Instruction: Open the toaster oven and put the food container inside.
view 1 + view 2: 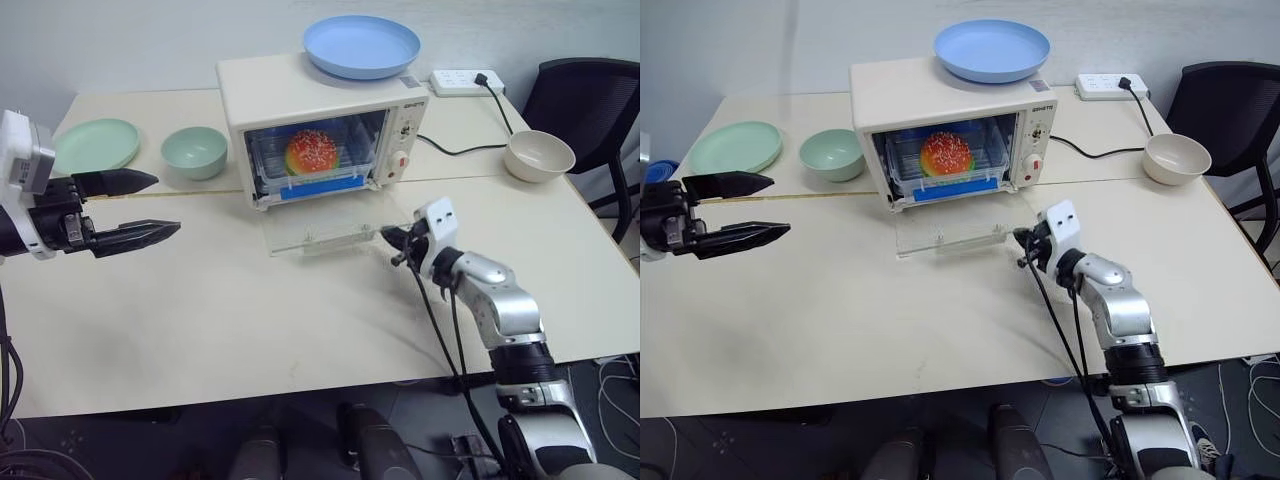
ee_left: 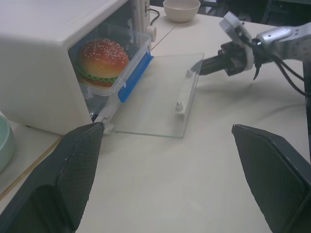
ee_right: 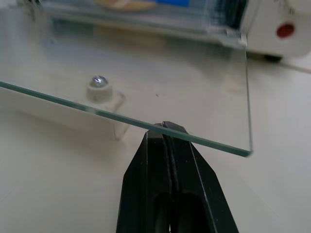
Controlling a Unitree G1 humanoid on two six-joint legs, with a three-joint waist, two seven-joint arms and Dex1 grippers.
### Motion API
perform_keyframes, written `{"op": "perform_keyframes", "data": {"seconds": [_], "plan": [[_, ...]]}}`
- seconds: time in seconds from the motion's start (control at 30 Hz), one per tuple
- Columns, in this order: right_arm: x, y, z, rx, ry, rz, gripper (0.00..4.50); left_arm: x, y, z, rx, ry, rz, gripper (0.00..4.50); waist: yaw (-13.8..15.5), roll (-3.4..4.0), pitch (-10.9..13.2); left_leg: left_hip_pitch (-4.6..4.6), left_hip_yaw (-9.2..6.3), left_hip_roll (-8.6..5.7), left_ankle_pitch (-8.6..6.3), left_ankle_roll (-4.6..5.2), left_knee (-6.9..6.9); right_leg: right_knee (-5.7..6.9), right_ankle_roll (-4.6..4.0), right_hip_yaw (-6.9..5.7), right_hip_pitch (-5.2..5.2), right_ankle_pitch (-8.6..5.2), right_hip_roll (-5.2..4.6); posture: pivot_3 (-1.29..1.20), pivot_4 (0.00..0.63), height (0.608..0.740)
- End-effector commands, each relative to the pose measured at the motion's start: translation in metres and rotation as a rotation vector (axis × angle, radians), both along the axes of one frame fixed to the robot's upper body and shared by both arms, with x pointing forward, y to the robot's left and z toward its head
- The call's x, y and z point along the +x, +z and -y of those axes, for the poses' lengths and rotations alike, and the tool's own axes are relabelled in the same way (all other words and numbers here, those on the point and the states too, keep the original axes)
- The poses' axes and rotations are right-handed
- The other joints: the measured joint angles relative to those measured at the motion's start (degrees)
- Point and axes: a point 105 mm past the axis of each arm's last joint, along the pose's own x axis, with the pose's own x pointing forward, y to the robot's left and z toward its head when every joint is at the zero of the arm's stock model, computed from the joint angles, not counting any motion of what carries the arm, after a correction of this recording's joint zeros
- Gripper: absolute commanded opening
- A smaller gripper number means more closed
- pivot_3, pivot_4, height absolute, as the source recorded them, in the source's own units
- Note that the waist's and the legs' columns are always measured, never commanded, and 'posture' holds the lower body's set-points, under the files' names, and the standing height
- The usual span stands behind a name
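Note:
The cream-white toaster oven (image 1: 300, 95) stands at the back middle of the table. Its glass door (image 1: 322, 232) lies folded down flat. Inside sits the food container (image 1: 310, 170), a clear box with a blue clip and a sesame burger (image 2: 102, 60) in it. My left gripper (image 1: 168, 204) hovers open and empty at the far left, well away from the oven, pointing toward it. My right gripper (image 1: 388, 238) is shut with nothing in it. Its tips (image 3: 165, 127) meet the front edge of the door near its right corner.
A blue plate (image 1: 362, 45) rests on top of the oven. A green bowl (image 1: 194, 151) and a green plate (image 1: 95, 145) lie to its left. A cream bowl (image 1: 539, 155), a power strip (image 1: 465, 82) with its cable and a black chair (image 1: 590, 100) are at the right.

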Motion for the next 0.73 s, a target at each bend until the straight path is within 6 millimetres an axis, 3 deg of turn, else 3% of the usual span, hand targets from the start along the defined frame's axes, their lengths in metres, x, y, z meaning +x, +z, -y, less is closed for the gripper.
{"op": "perform_keyframes", "data": {"seconds": [0.03, 0.2, 0.47, 0.73], "plan": [[-0.010, 0.065, 0.020, 0.047, 0.029, 0.135, 0.18, -0.001, 0.008, -0.005, 0.011, 0.016, 0.041, 4.49, 0.08, 0.02, 0.01, -0.01, 0.00, -0.01, 0.00, 0.00, 0.00, -0.01, 0.00, -0.01, 0.00, 0.00, -0.02, 0.00, 0.150, 0.740], [-0.037, 0.102, 0.052, 0.035, 0.125, 0.102, 1.65, -0.002, 0.008, -0.011, 0.009, 0.025, 0.044, 4.50, 0.50, 0.02, 0.01, -0.06, -0.10, 0.00, -0.02, 0.04, 0.00, -0.19, 0.00, -0.02, 0.04, 0.00, -0.06, 0.00, 0.150, 0.740], [-0.080, 0.130, 0.072, -0.024, 0.265, 0.056, 4.39, -0.008, 0.009, -0.016, 0.023, 0.015, 0.045, 4.50, 0.17, 0.03, 0.02, -0.06, 0.00, 0.04, -0.04, 0.07, -0.07, -0.28, 0.00, 0.00, 0.04, 0.00, 0.00, 0.00, 0.150, 0.740], [-0.086, 0.125, 0.078, -0.024, 0.290, 0.031, 4.48, -0.010, 0.010, -0.019, 0.041, 0.019, 0.038, 4.50, 0.13, 0.03, 0.02, 0.02, 0.21, 0.07, -0.04, 0.08, -0.07, -0.27, 0.02, 0.04, 0.05, 0.01, 0.08, 0.00, 0.150, 0.740]]}}
